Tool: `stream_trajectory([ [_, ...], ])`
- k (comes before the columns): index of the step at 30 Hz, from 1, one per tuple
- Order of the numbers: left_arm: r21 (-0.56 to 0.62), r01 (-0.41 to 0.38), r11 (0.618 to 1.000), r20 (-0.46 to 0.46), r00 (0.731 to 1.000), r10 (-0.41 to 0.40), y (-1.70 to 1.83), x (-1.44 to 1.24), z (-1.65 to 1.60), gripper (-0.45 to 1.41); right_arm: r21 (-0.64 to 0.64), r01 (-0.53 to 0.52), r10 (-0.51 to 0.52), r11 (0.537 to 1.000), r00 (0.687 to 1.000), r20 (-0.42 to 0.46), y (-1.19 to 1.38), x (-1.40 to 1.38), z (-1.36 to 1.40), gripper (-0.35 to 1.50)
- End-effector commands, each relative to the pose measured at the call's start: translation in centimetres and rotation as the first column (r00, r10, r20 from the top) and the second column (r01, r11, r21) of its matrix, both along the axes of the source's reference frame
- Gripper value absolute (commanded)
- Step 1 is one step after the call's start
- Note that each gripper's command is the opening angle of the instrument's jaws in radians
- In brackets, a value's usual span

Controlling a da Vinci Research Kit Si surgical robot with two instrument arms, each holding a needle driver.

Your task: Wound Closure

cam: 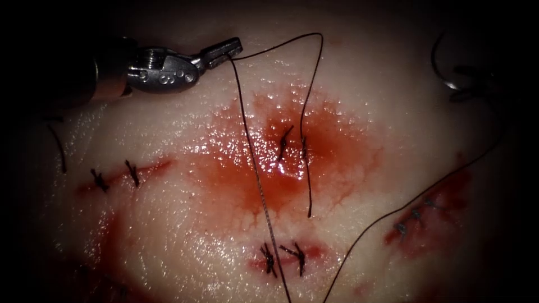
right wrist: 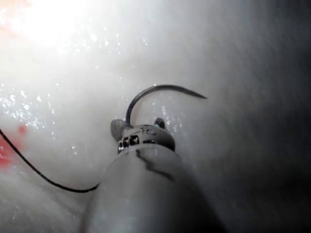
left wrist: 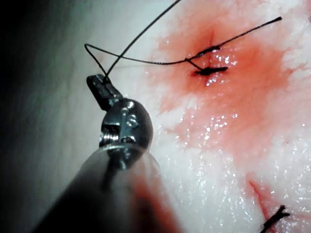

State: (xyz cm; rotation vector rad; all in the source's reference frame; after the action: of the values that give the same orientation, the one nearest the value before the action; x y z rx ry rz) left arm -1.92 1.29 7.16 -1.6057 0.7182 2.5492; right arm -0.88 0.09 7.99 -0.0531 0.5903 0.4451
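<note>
Left fingers [cam: 229,47] clamp thread [cam: 252,163]; right fingers [right wrist: 138,127] grip needle [right wrist: 163,92] off tissue [cam: 185,235].

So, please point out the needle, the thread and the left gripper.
needle [right wrist: 160,90]: right wrist view, middle of its curve.
thread [cam: 255,163]: endoscope view, strand crossing the red fluid.
left gripper [cam: 231,46]: endoscope view, tips shut on thread.
</note>
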Motion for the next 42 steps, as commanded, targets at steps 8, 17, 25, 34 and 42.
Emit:
stream_trajectory([
  [8, 0.097, 0.003, 0.995, 0.122, 0.992, -0.015, -0.34, -0.13, 0.03, -0.45, -0.003, 0.049, -0.049, 0.999, 0.985, -0.165, -0.22, 0.77, -1.04, 1.35],
  [17, 0.193, -0.002, 0.981, 0.209, 0.977, -0.04, -0.54, -0.22, 0.02, -0.45, 0.121, 0.036, 0.009, 0.992, 0.936, -0.351, -0.62, 1.47, -0.85, -0.27],
  [25, 0.239, 0.007, 0.971, 0.235, 0.97, -0.065, -0.8, -0.34, -0.13, -0.45, 0.112, 0.026, 0.032, 0.993, 0.873, -0.487, -0.77, 2.23, -0.44, -0.08],
  [34, 0.28, 0.01, 0.96, 0.245, 0.966, -0.081, -1.04, -0.43, -0.14, -0.45, 0.037, -0.033, 0.049, 0.999, 0.753, -0.656, -0.57, 2.74, -0.3, -0.35],
  [42, 0.294, 0.002, 0.956, 0.217, 0.974, -0.069, -1.05, -0.43, 0.12, -0.45, 0.133, -0.006, 0.111, 0.991, 0.584, -0.804, -0.5, 2.94, -0.28, -0.35],
])
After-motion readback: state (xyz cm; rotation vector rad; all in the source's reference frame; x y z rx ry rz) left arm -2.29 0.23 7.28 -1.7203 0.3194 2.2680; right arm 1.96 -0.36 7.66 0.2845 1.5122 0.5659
